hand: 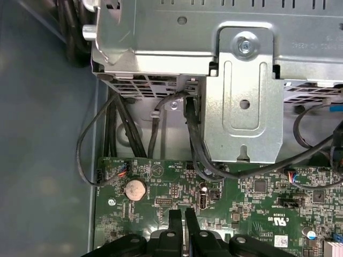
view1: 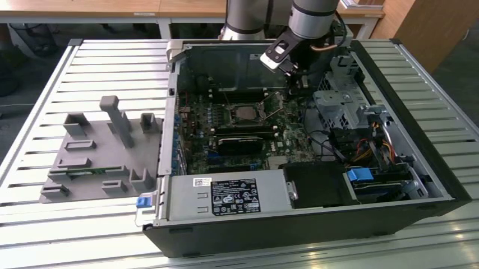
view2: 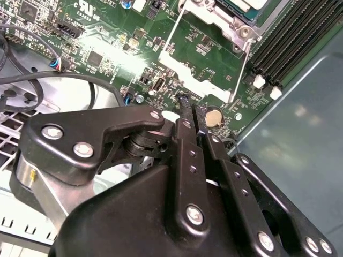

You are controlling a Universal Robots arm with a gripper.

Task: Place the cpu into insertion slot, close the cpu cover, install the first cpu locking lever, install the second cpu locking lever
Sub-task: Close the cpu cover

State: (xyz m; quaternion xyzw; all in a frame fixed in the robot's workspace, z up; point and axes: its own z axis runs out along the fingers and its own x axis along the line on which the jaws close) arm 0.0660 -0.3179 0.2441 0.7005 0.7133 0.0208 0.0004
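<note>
Claw (view2: 187, 104) pinched nearly shut, something thin btwn fingers, tips low over mobo (hand: 161, 187). Cpu (view1: 244, 114) sits in insertion slot (view1: 229, 115), toward exterior view's left of claw. Locking lever (view2: 241, 69) wire runs along socket edge, near my tips, not touching.

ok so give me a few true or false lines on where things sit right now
The open black computer case lies on the slatted metal table: true.
The grey plastic fixture sits inside the case: false, it lies on the table, at the exterior view's left of the case.
The black pincer hovers over the fixture: false, it is inside the case, over the green motherboard.
A round silvery coin battery sits on the motherboard: true.
</note>
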